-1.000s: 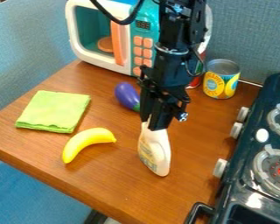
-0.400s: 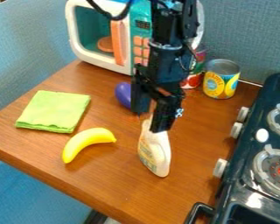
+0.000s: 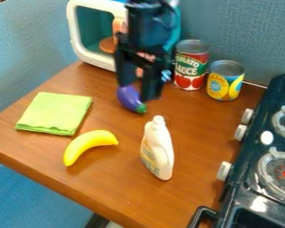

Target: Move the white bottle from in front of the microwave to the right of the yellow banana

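White plastic bottle with a pale label [image 3: 157, 149]: on the brown wooden table [image 3: 189, 196], neck end toward the gripper, nothing touching it. Position unchanged across the last second.

Black two-finger gripper [image 3: 139, 90]: one second ago its fingers were together at the bottle's neck. They then parted and have since moved up and away, toward the microwave side. Present state: fingers well spread, a visible gap between them, nothing in hold. They overlap part of the purple toy eggplant with a green cap [image 3: 130, 98] in the view; contact cannot be confirmed.

Finding: the bottle has been let go, and the withdrawal appears not to have disturbed it. The red-and-green tomato sauce can [image 3: 191, 67], largely hidden behind the arm earlier, is now exposed. Yellow curved banana [image 3: 88, 144] and folded green cloth [image 3: 54, 112]: no displacement noted.
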Available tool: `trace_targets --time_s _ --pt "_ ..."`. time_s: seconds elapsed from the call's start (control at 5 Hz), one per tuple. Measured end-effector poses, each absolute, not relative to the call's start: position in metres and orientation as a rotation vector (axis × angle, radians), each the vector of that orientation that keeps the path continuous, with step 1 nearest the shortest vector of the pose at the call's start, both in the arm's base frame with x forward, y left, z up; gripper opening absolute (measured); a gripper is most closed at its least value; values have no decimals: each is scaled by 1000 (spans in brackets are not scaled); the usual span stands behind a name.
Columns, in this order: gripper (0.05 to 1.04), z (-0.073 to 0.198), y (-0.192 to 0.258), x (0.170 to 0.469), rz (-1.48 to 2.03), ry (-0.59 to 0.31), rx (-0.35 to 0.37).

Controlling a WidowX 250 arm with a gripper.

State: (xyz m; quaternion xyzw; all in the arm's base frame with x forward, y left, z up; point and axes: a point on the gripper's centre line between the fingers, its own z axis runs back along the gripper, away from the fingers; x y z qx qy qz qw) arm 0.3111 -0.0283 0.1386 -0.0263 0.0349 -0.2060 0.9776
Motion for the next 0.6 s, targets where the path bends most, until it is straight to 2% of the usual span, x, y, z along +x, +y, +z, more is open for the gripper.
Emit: trace_targets --time_s 0.2,0.4,0.6 --pt "1001 146 6 313 -334 33 -99" --pt "1001 145 36 316 -250 2 -66" --pt "1001 137 48 315 -227 5 5"
